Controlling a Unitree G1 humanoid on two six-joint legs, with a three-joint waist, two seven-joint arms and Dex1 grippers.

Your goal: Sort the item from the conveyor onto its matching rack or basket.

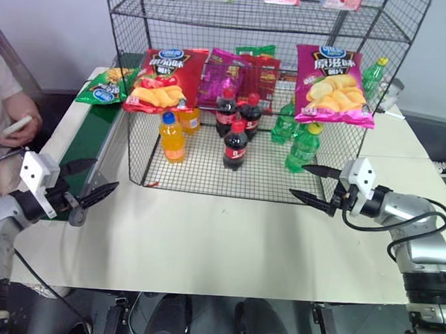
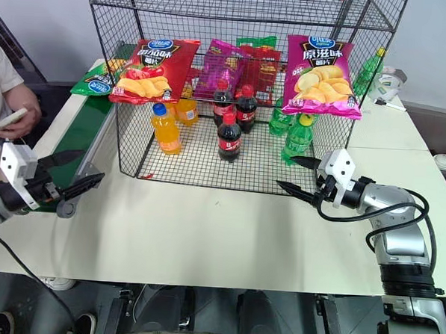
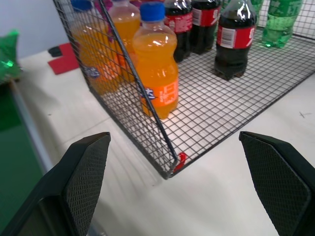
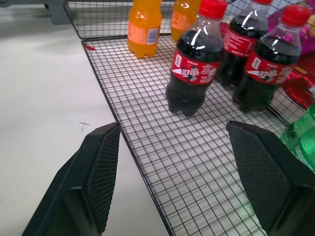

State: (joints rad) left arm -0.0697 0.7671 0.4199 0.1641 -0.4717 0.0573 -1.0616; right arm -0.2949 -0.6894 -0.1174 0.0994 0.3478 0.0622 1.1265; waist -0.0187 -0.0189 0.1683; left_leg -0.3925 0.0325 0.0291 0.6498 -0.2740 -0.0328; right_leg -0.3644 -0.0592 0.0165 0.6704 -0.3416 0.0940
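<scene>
Chips in a green bag [image 1: 104, 86] lie at the far end of the conveyor [image 1: 86, 141], just beside the left side of the rack [image 1: 249, 101] and touching neither gripper. The conveyor runs along the left edge of the table [image 1: 226, 242], and you can see its dark green belt with pale rails.

Your left gripper [image 1: 87, 181] hangs over the near left corner of the table, beside the conveyor rail, with its two fingers spread wide and nothing between them. In the left wrist view the near left corner of the rack floor sits between the fingers [image 3: 86, 169], and an orange soda bottle [image 3: 156, 61] stands just inside the wire.

Your right gripper [image 1: 312, 184] is at the right front of the rack, near its lower edge, also with fingers apart and empty. Its wrist view looks over the rack floor toward three cola bottles [image 4: 194, 61].

On the rack, a red chip bag [image 1: 162, 78] hangs at the left front and a pink chip bag [image 1: 332, 84] at the right front. Green bottles [image 1: 302, 147] stand at the right side of the rack floor.

At the left edge of the scene a person's hand [image 1: 19, 126] holds a phone.
</scene>
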